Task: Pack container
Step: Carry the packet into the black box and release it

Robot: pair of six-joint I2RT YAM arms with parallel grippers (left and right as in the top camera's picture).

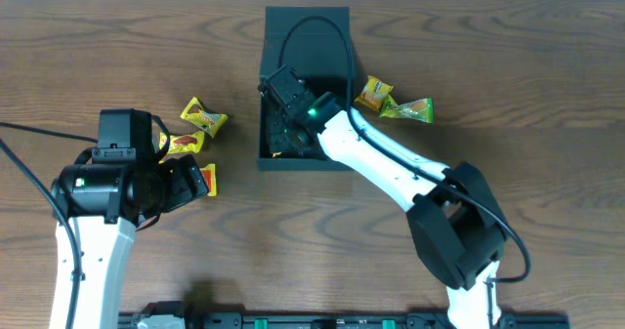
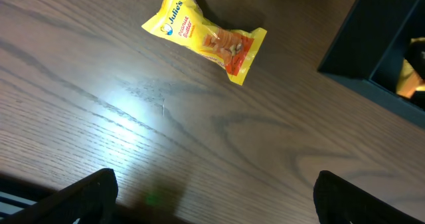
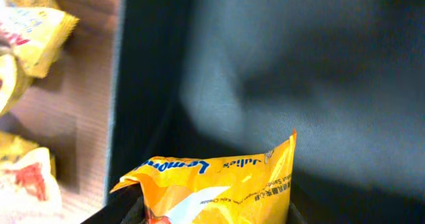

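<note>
Holding snack packet [image 3: 219, 184] inside box [image 1: 305, 163], frame centre: our right pincer [image 3: 212, 214] pinches it; left pincer [image 2: 216, 196] spread, empty. Next we must release, fetch another.

The container [image 1: 337, 36] sits on the table [image 1: 547, 65] at its far middle. Three packets [image 1: 203, 117] lie on the table to its left, just beyond the left gripper [image 1: 187, 181], and two more packets [image 1: 373, 94] lie close against its right side. The right gripper [image 1: 285, 124] reaches down inside the container, with the held packet [image 3: 212, 184] between its fingers there.
</note>
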